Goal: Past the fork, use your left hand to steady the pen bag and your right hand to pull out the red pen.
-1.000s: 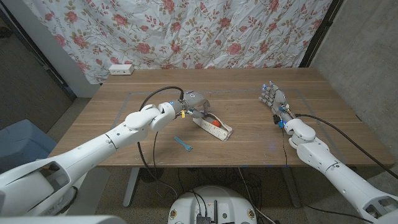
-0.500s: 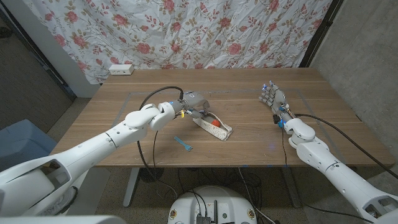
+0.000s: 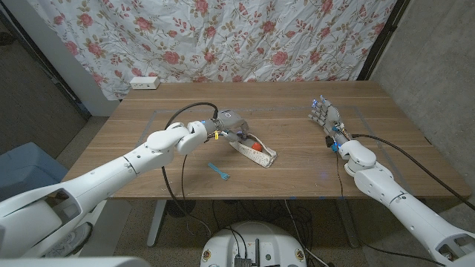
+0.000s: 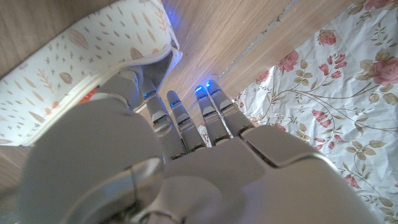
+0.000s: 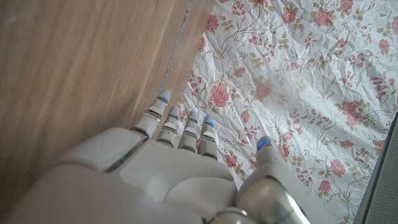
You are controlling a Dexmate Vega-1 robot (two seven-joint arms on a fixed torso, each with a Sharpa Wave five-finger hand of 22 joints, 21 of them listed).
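left arm reaches in from the near left corner of the counter [image 3: 297,178] toward its middle, forearm low over the wood. left hand [image 3: 231,124] rests at the far left end of the pen bag [image 3: 256,152], fingers [image 4: 180,115] extended close together alongside the bag's rim; whether they grip the fabric cannot be told. fork [image 3: 219,172], blue, lies on the wood toward the near edge, just left of the bag and apart from it. pen bag is a pale pouch printed with small leaf marks, lying slantwise near the counter's middle with its mouth open upward; in the left wrist view its patterned side [image 4: 68,74] shows beside the hand. red pen [image 3: 255,146] shows as a red patch inside the open bag. right arm enters from the near right corner. right hand [image 3: 325,119] stands near the right edge toward the far side, fingers [image 5: 186,127] straight and side by side, holding nothing, well apart from the bag.
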